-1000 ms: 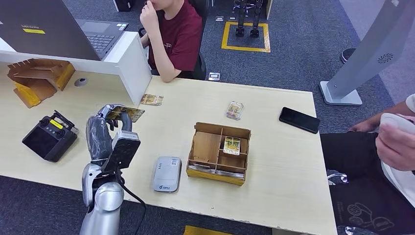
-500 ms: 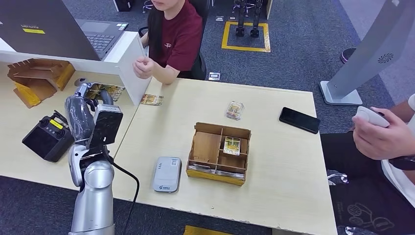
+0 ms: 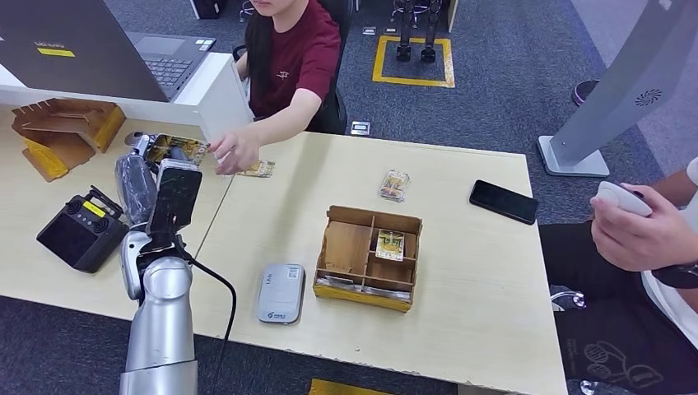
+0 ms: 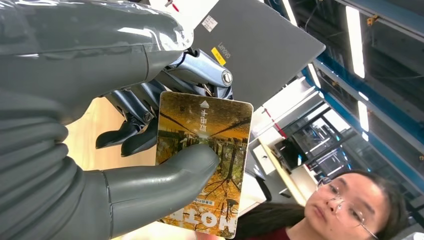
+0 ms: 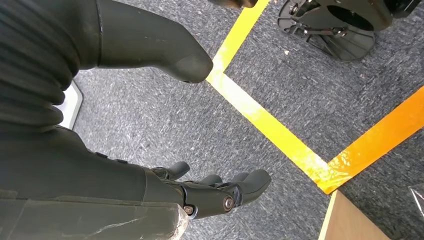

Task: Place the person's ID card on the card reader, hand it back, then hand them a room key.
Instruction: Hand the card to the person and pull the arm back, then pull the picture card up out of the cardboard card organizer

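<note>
My left hand point(image 4: 125, 165) pinches a hotel-print card point(image 4: 210, 150) between thumb and fingers point(image 4: 135, 135). Behind the card stands a dark laptop lid point(image 4: 260, 45); beside the card's edge, a person's face point(image 4: 345, 210).

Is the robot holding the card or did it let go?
Holding it. The left hand pinches the card between thumb and fingers, while the person's hand reaches its edge.
</note>
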Controlling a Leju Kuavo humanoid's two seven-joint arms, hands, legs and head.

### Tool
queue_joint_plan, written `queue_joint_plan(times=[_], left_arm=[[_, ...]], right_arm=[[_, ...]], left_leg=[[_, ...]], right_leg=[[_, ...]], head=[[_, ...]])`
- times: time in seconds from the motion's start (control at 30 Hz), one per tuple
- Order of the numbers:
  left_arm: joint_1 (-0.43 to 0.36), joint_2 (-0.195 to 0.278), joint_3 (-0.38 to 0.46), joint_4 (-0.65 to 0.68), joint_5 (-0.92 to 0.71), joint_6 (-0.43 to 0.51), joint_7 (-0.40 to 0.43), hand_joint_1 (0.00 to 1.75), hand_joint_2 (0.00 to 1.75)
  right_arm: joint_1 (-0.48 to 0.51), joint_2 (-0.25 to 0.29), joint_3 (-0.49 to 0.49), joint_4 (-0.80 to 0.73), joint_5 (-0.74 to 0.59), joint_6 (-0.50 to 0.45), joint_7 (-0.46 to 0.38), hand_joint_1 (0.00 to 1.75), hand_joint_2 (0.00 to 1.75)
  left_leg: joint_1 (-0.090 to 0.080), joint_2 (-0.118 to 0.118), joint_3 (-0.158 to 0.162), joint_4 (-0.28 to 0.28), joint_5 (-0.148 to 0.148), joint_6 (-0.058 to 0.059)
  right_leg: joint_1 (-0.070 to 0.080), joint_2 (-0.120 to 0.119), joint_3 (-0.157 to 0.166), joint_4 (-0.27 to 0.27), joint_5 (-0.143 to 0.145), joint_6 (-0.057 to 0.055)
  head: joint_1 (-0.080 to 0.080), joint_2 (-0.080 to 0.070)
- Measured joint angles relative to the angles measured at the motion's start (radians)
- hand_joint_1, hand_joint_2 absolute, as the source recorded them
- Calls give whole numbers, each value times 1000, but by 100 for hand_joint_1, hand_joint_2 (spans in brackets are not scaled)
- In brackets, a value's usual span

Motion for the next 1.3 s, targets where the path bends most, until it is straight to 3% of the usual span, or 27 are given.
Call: queue_joint_plan(times=[0.33,0.47,0.93,1.1,1.2,1.3], left_arm=[[-5,-9,16,20,-22,1,-10,175,175],[-5,-10,19,26,-28,1,-14,0,175],[-6,-27,24,30,7,-65,16,0,175],[1,-28,15,31,52,-158,33,0,175],[44,-13,-31,24,91,-218,-18,0,175],[140,27,-138,-3,147,-250,-79,0,175]], right_arm=[[0,4,2,-5,0,0,4,0,175],[0,4,2,-5,0,0,3,0,175],[0,6,2,-6,-3,-11,8,0,175],[5,6,0,-6,-24,-24,5,0,175],[16,6,-11,-6,-45,-43,-8,0,175],[28,6,-32,-6,-62,-57,-14,0,175]], left_leg=[[0,0,0,0,0,0],[0,0,0,0,0,0],[0,0,0,0,0,0],[0,0,0,0,0,0],[0,0,0,0,0,0],[0,0,0,0,-1,1]], right_leg=[[0,1,0,0,0,0],[0,1,0,0,0,0],[0,0,0,0,0,0],[0,0,0,0,0,0],[0,0,0,0,0,0],[0,1,-1,0,-1,0]], head=[[0,0],[0,0],[0,0],[0,0],[0,0],[0,0]])
